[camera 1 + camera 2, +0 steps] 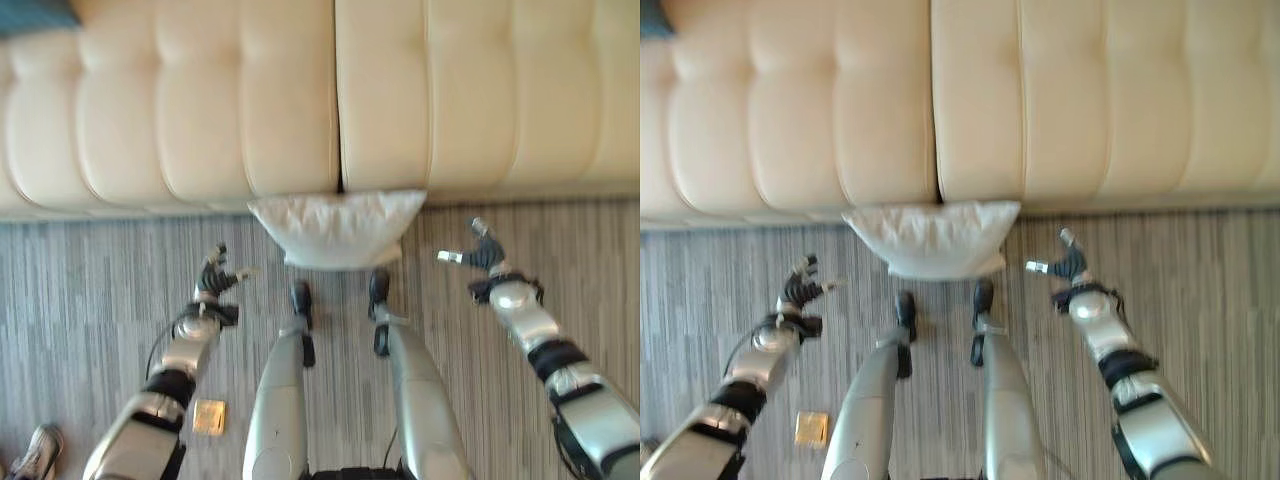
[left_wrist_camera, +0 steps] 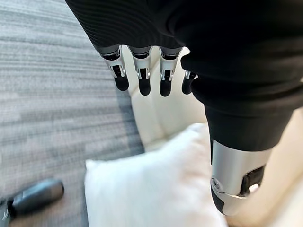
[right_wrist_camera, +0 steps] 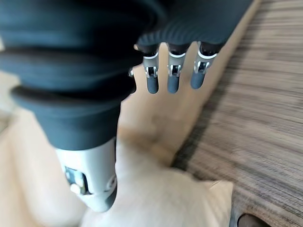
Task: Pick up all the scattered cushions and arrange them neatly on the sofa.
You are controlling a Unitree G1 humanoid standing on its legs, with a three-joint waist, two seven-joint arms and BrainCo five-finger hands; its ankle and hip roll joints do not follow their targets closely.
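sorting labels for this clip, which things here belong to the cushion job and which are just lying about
Job: cushion on the floor against the sofa; left hand and right hand, both open, either side of it.
Lying about: small tan square on the floor; a person's shoe.

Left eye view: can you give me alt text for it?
A white cushion lies on the striped carpet against the front of a cream sofa. The left hand and right hand hang open either side, touching nothing.

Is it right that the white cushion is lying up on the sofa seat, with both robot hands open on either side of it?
Not quite. The left eye view shows the white cushion on the floor against the sofa front, not on the seat. The left robot hand and right robot hand are open either side.
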